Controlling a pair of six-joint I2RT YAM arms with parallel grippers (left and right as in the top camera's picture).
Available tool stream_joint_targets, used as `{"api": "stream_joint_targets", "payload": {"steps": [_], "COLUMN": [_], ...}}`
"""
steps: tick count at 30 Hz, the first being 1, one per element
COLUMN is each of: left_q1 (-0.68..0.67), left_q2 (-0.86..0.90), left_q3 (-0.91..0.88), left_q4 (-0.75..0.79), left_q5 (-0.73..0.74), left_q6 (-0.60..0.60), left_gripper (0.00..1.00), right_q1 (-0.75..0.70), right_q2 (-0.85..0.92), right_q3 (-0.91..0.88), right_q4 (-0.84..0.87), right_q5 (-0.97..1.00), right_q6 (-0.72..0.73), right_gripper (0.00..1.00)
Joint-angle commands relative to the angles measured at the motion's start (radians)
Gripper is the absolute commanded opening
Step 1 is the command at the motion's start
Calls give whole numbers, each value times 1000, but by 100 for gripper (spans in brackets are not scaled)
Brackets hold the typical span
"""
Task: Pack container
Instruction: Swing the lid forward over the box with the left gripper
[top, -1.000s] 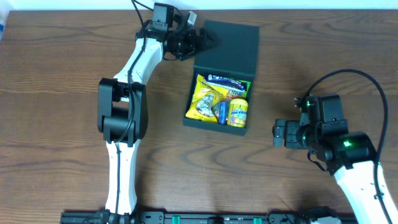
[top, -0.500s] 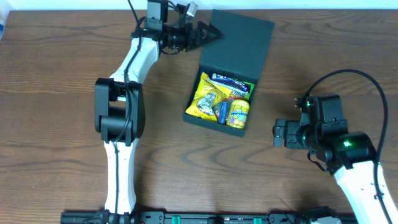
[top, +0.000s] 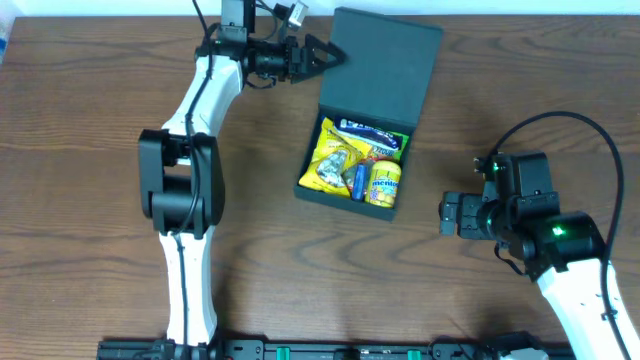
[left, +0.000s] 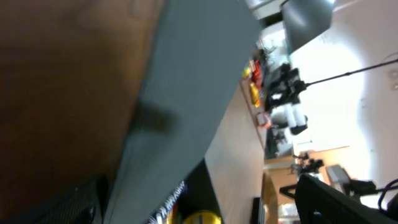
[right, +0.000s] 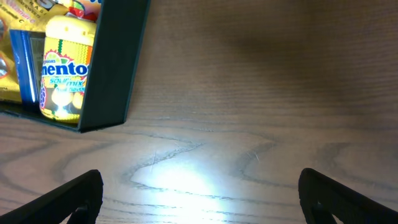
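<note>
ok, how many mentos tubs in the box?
1: the yellow Mentos tub in the container's near-right corner. More could be hidden under the packets.

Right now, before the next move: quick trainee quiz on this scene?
1. True or false: the container holds snacks, including a yellow Mentos bottle.
2. Which is nearer the lid? A: left gripper. B: right gripper.
3. Fill in: the lid stands ___.
Key: 1 true; 2 A; 3 open.
</note>
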Motion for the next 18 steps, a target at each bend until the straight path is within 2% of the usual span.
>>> {"api": "stream_joint_targets", "payload": {"steps": [1,5,12,18], "left_q1": [-36,-60,-61,-61], "left_q2": [-100,-151,-200,-281], "left_q3": [23,23,23,23], "left_q4": [-124,-286,-375,-527], "left_q5": [-61,-135,-179,-281], "left_q6": [212,332,341,426], "left_gripper": [96,96,96,96], "right_q1": [10,10,10,10], "right_q2": [-2,-2,-2,-2], "right_q3": [2,2,2,2], "right_q4": [-1,-1,-1,0], "right_q5": [18,32,32,32], "right_q6": [-12,-12,-12,-12], "right_gripper": [99,99,99,99]}}
